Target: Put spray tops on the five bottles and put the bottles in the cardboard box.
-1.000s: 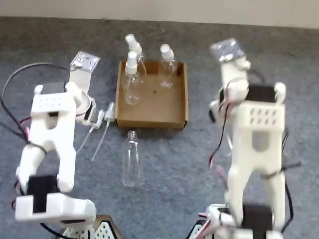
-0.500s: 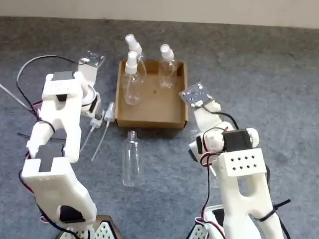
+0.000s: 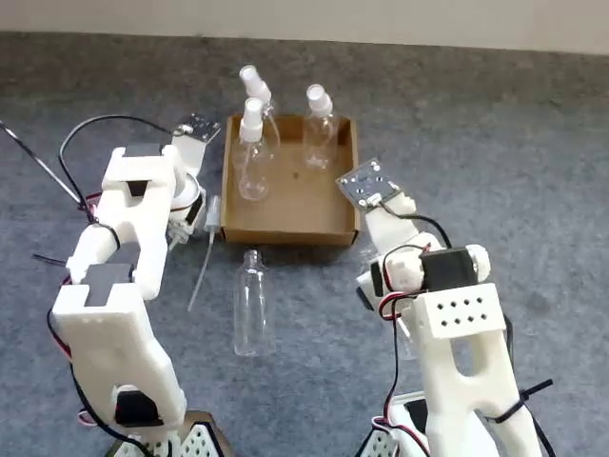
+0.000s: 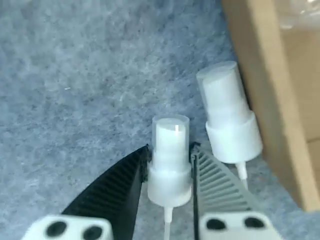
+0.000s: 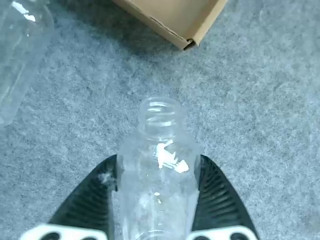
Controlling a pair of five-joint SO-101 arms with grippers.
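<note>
- The left jaws are clamped on a spray top (image 4: 170, 170) beside the left wall of the cardboard box (image 4: 280, 90).
- A second spray top (image 4: 227, 120) is seen between it and the box.
- The right jaws are closed around an uncapped bottle (image 5: 159, 150) near the box's front right corner.
- Another bottle (image 3: 250, 305) is laid before the box.

white arms (image 3: 133, 238), black ribbed pincers (image 5: 159, 162), red-black cables (image 3: 390, 307)
</note>
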